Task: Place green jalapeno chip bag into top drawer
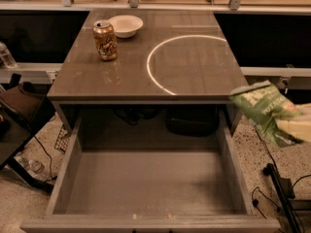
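Note:
The green jalapeno chip bag (261, 109) hangs in the air off the table's right front corner, just right of the open top drawer (146, 181) and above the floor. My gripper (295, 128) is at the right edge of the camera view and is shut on the bag's lower right part; most of the gripper is cut off by the frame edge. The drawer is pulled out wide under the tabletop and nothing lies on its flat bottom.
On the tabletop (184, 67) stand a gold-brown soda can (105, 40) and a white bowl (125, 25) at the back left. Cables and a black stand (278, 181) lie on the floor to the right. A dark chair (19, 108) is at the left.

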Robot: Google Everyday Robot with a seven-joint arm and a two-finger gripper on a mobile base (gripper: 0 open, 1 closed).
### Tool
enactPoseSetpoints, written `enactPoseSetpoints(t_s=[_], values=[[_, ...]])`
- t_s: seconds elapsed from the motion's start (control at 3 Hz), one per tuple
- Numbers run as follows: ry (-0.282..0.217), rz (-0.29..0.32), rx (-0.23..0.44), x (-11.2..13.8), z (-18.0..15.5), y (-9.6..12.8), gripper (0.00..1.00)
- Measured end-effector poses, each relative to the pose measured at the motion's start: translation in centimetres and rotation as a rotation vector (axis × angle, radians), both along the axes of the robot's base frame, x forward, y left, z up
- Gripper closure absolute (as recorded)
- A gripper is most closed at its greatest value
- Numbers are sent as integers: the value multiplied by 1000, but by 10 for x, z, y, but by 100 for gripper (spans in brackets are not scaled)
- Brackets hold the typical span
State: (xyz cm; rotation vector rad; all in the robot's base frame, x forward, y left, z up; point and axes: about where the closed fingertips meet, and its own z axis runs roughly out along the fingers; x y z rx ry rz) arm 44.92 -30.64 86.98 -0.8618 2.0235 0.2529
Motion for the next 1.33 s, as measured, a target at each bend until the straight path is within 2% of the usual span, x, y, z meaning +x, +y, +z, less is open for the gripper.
enactPoseSetpoints(t_s=[0.33,0.67,1.0,1.33], values=[[57,130,28,-22,-34,8,100],[57,130,28,-22,-34,8,100],[55,160,-5,-30,-65,44,100],[38,255,-35,-40,-98,94,100]])
